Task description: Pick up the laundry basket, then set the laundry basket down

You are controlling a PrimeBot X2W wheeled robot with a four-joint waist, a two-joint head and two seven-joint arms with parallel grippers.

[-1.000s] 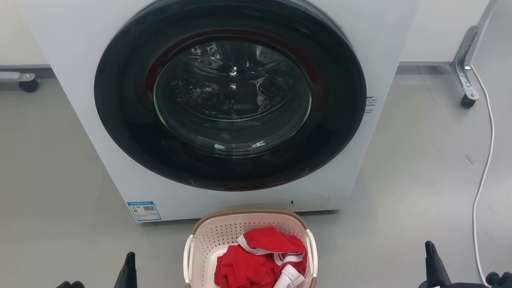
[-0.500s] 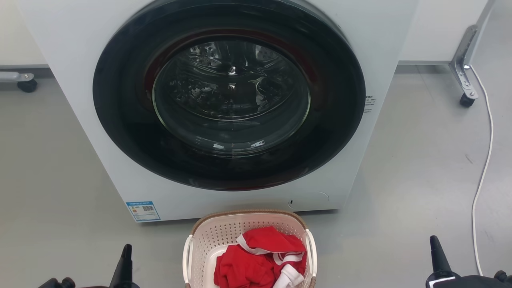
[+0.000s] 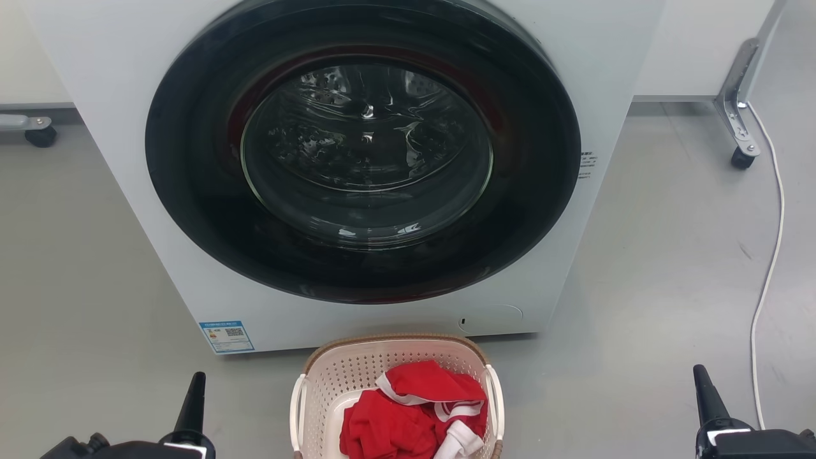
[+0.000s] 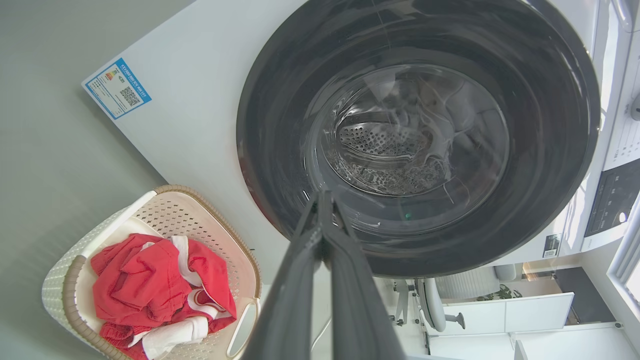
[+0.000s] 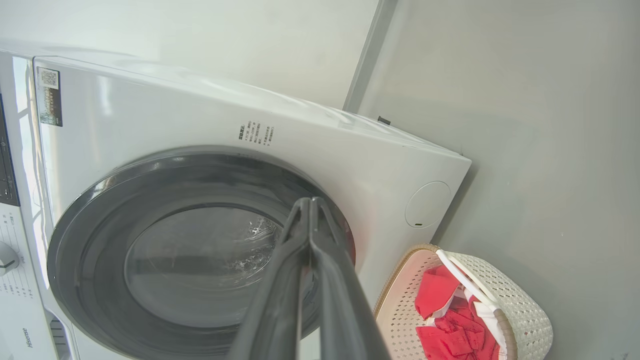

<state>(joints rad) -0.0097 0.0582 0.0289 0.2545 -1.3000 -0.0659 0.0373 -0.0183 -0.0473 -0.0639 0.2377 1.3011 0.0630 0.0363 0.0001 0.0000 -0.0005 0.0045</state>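
1. The left claw (image 3: pixel 196 380) rises from the lower left of the head view, its dark tip pointing up. In the left wrist view (image 4: pixel 322 197) its two fingers are pressed together at the tips, with nothing between them.
2. The right claw (image 3: pixel 700 375) stands at the lower right of the head view. In the right wrist view (image 5: pixel 310 202) its fingers likewise meet at the tips, pinching nothing.
3. Both claws are well apart from the laundry basket (image 3: pixel 335 376), which sits upright on the grey floor (image 3: pixel 669 287) at the bottom centre of the head view, between them.
4. Red and white clothes (image 3: pixel 395 421) lie heaped inside the basket; its white side handles are free.
5. Just behind the basket stands the white washing machine (image 3: pixel 602 76). Its round dark-ringed door (image 3: pixel 363 153) is closed, and the metal drum shows through the glass.
6. A blue label (image 3: pixel 226 336) sits at the machine's lower left corner.
7. A white cable (image 3: pixel 771 255) runs down the floor along the right edge, below a caster (image 3: pixel 743 158) at the upper right.
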